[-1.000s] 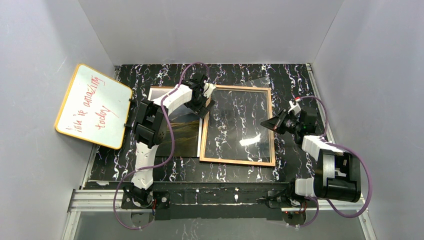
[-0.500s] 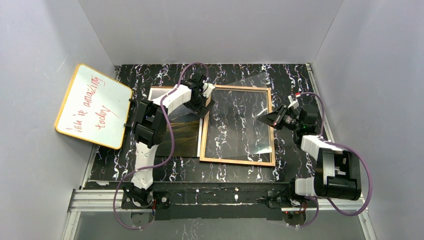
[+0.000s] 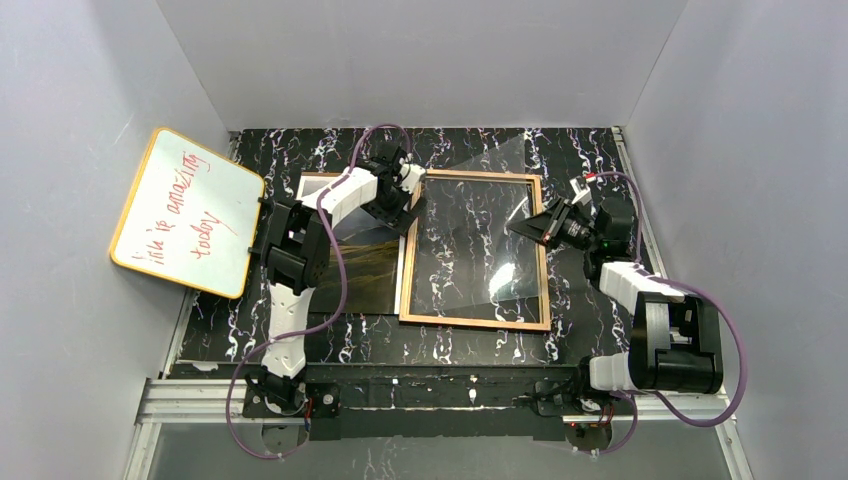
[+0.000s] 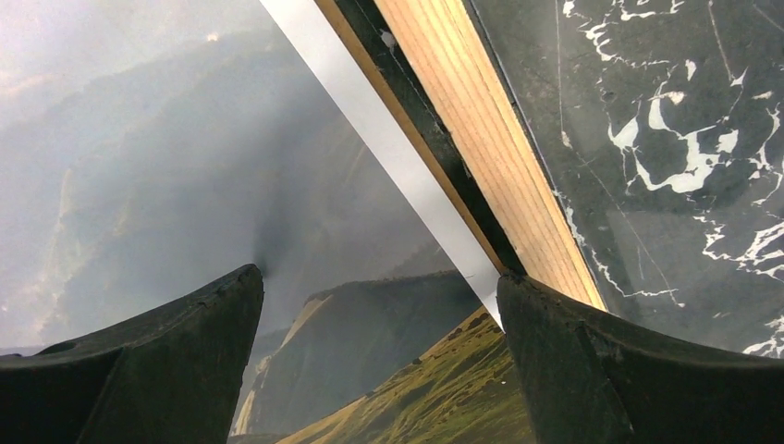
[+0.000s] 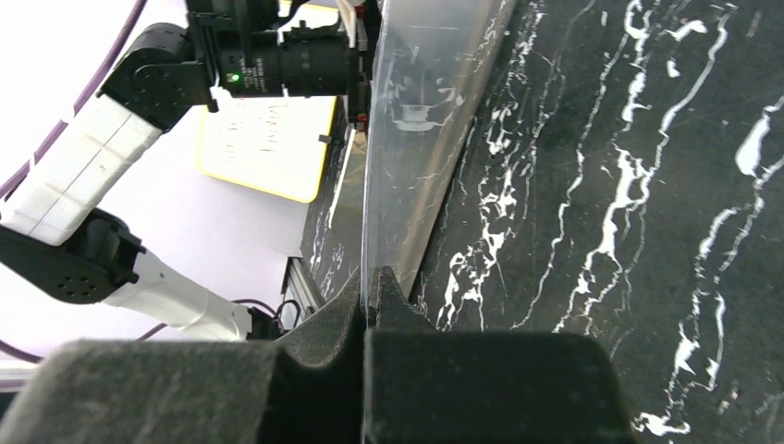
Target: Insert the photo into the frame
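Early stage, by my judgement: the photo (image 4: 176, 176) is not yet in the frame (image 3: 475, 322). It lies flat on the bench (image 3: 300, 342) directly under the left hand (image 4: 379, 282), which is spread wide and holds nothing. The frame's tan wooden rail runs just beside that hand's right finger. The right hand (image 5: 374, 277) is pinched on the clear plastic sheet (image 5: 416, 120), tilted up off the frame's opening. Left to do: grasp the print and lay it in. The photo shows grey misty sky over brown-gold hills, with a narrow white border

one photo (image 3: 372, 272), one frame (image 3: 475, 322), one clear sheet (image 3: 500, 160), one whiteboard (image 3: 185, 210)
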### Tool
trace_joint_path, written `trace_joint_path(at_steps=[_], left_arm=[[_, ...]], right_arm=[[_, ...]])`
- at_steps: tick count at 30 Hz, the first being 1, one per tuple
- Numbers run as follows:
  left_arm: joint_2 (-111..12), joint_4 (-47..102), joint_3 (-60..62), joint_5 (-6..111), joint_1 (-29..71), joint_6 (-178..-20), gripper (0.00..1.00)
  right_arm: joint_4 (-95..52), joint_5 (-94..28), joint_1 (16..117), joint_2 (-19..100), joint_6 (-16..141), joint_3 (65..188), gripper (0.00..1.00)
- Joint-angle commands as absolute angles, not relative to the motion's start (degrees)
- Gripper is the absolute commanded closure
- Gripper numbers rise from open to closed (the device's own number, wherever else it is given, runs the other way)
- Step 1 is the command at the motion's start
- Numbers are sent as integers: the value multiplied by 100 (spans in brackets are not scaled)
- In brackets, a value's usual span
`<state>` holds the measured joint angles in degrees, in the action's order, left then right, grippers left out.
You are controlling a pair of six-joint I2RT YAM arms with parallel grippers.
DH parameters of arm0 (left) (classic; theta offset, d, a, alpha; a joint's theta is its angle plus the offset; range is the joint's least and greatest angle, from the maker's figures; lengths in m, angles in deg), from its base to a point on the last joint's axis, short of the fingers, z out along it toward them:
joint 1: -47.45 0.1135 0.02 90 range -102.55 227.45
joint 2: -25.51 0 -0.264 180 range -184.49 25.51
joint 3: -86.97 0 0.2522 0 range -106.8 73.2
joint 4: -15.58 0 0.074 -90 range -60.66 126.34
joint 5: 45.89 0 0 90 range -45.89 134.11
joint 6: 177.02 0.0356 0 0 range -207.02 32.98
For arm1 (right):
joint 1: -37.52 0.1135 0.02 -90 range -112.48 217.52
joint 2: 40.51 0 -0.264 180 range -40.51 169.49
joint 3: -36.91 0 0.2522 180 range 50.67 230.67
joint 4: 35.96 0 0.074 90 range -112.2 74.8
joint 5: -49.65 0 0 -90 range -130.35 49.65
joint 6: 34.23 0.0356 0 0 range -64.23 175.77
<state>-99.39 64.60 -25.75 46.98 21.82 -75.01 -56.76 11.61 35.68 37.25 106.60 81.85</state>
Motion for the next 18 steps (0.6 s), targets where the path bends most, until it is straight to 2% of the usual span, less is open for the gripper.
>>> trace_joint_path(at_steps=[1,7,13,18], left_arm=[[-9792,6634,-2545,5170,2209,-7682,4],[-9802,6633,-2574,5169,2249,-7714,5],[-9776,6632,-2569,5086,2258,-7719,5],[-9736,6622,-2515,4961,2258,-7619,5]], right_arm=[[-6044,1395,3735,3774,10845,8491,99],[-6472,1482,3739,3779,11167,8397,99],[-6277,1391,3741,3839,11087,8400,99],[-5280,1144,3742,3907,10548,8614,97]])
